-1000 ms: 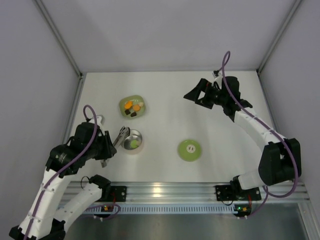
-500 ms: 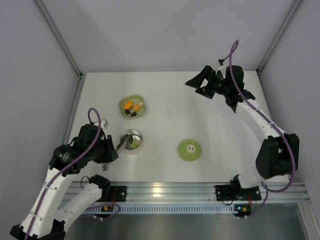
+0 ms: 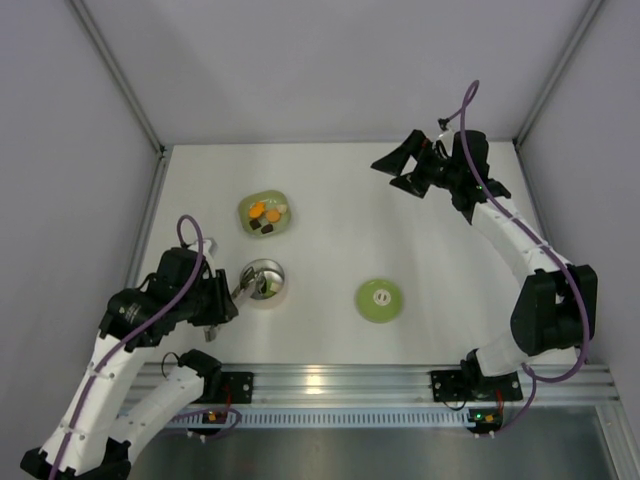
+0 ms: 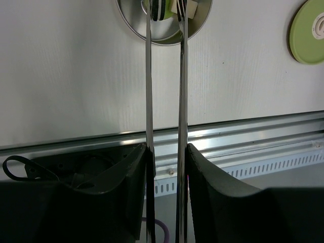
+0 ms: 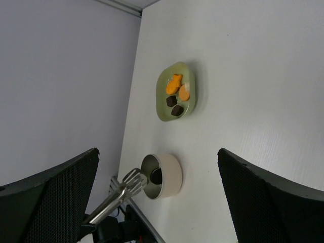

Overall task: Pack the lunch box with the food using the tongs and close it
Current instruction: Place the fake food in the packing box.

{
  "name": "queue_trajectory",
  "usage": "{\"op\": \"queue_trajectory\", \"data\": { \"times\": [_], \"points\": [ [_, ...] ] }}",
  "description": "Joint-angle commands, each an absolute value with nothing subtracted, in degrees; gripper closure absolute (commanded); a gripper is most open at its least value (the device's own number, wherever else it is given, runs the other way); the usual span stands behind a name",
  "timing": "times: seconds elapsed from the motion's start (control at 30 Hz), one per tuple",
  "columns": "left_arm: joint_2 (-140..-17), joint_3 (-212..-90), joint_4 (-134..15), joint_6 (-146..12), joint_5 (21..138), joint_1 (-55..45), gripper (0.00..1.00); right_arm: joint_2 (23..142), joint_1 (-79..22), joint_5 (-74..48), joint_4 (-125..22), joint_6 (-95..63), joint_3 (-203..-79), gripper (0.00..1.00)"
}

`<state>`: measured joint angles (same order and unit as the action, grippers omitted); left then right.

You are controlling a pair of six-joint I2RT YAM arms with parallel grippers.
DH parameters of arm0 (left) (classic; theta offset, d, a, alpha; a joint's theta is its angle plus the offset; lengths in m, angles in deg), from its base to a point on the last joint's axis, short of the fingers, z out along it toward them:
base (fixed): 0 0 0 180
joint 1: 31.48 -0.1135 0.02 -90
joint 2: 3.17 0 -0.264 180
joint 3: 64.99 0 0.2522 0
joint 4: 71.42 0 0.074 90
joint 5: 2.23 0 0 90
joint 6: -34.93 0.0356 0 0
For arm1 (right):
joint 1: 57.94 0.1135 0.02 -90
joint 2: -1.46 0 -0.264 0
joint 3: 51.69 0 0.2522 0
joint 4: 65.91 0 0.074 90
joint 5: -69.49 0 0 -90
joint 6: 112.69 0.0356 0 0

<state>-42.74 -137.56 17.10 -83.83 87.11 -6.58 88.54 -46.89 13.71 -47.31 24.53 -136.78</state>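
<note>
My left gripper is shut on the tongs; in the left wrist view its fingers press both thin arms of the tongs. The tong tips reach over the mouth of the steel lunch box. A dark and green food piece shows inside the lunch box, between the tips. More food, orange and dark brown, lies in the pale green dish. The green lid lies flat to the right. My right gripper hangs open, high at the back right.
The aluminium rail runs along the near table edge, on the near side of my left gripper. White walls close the table on the left, back and right. Bare tabletop lies between the dish, the lunch box and the lid.
My left arm has held the tongs almost still, keeping their tips over the lunch box, and the arms have spread slightly. My right arm has drawn back and up.
</note>
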Motion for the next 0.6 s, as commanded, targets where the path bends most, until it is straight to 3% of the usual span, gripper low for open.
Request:
{"op": "queue_trajectory", "data": {
  "times": [0.0,0.57],
  "points": [
    [-43.2,-139.8,15.3,-83.4,86.2,-6.5,0.6,88.6,-47.7,14.6,-49.5,24.9,-138.9,0.01],
    [-47.4,-148.3,16.0,-83.0,90.3,-6.5,0.6,86.6,-48.3,14.6,-48.6,22.7,-136.5,0.0]
  ]
}}
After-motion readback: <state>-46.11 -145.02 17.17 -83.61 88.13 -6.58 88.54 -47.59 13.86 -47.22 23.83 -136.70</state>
